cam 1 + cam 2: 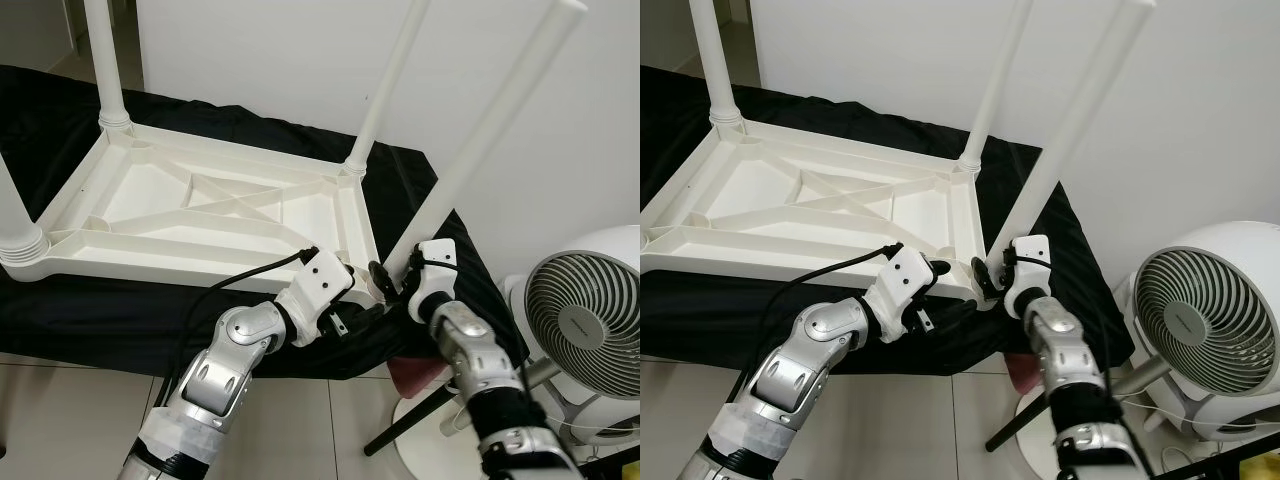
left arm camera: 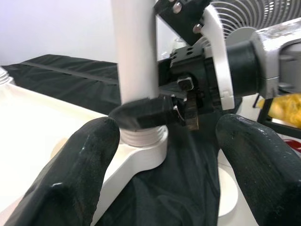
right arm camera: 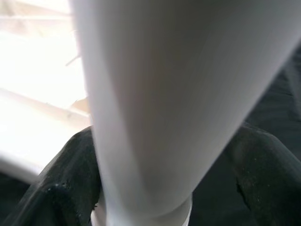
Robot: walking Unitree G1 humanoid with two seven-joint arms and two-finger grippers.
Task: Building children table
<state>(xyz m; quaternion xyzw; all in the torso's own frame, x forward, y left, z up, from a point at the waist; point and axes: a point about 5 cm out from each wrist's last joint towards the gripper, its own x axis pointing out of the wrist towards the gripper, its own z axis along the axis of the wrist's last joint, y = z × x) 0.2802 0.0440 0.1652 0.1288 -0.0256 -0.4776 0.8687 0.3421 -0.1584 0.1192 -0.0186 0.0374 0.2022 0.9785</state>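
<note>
Table top: the white plastic table top [image 1: 200, 215] lies upside down on a black cloth [image 1: 420, 180], ribs facing up, so that the corner sockets are reachable from above.
Legs fitted: three white legs stand upright in their corners, among them the far leg [image 1: 385, 90] and the left rear leg [image 1: 105, 60].
Fourth leg: the near-right leg [image 1: 500, 130] leans out to the right, its foot at the near-right corner socket [image 2: 143, 141]. Judged not yet fully seated.
Right gripper: the right gripper [image 1: 395, 280] is pinching the leg close to its base, fingers closed on either side. Gripping low probably gives control for steering or turning the end into the socket.
Left gripper: the left gripper [image 2: 164, 155] hangs just beside the same corner, fingers [image 2: 80, 174] spread and holding nothing. It appears placed to steady the corner, though contact with the table top cannot be confirmed.
Left wrist view: shows the leg's foot over the socket collar and the right gripper's finger wrapped round it, detail the eye views hide behind the wrists.
Right wrist view: blurred; leg between two dark fingers [image 3: 66, 188].
Surroundings: a white fan [image 1: 585, 310] stands to the robot's right, near the working arm.
</note>
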